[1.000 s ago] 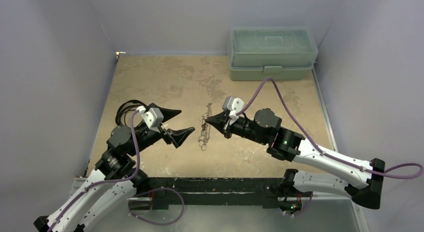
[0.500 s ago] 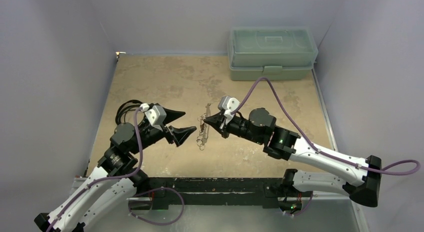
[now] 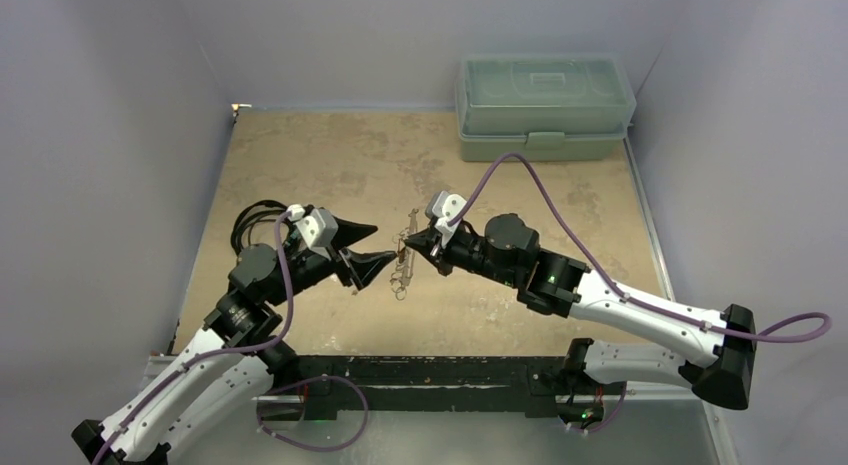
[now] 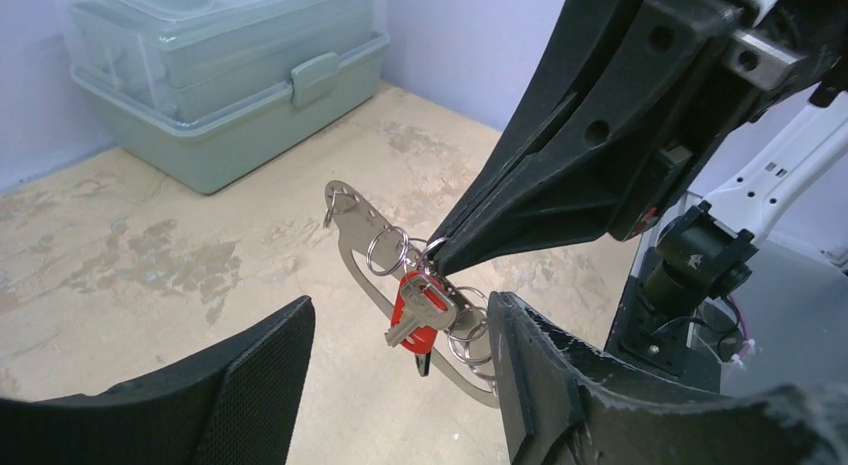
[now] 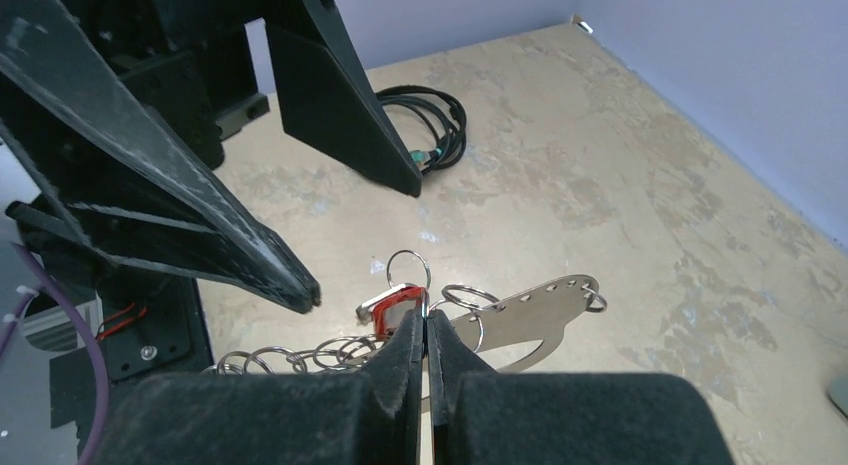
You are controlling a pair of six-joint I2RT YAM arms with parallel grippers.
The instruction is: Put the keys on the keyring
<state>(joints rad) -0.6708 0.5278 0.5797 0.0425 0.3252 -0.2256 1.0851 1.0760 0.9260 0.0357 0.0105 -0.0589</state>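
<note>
My right gripper (image 5: 426, 320) is shut on a thin wire ring of the keyring (image 5: 530, 307), a flat pale oval loop strung with several silver rings. The keys (image 4: 418, 307) show as one small silver key with a separate red piece, hanging from a ring right at the right fingertips (image 4: 445, 253). My left gripper (image 4: 400, 320) stands open, one finger on each side of the key and touching neither key nor ring. In the top view, the left gripper (image 3: 385, 243) and the right gripper (image 3: 408, 242) meet tip to tip at the keyring (image 3: 404, 270) at mid-table.
A pale green lidded plastic box (image 3: 545, 105) stands at the back right against the wall. A coiled black cable (image 3: 255, 220) lies on the tan table behind the left arm. Grey walls close in the left, right and back sides.
The left gripper has moved right, up to the keyring, and its jaws have narrowed. The right arm has carried the keyring a little to the left, still shut on it.
</note>
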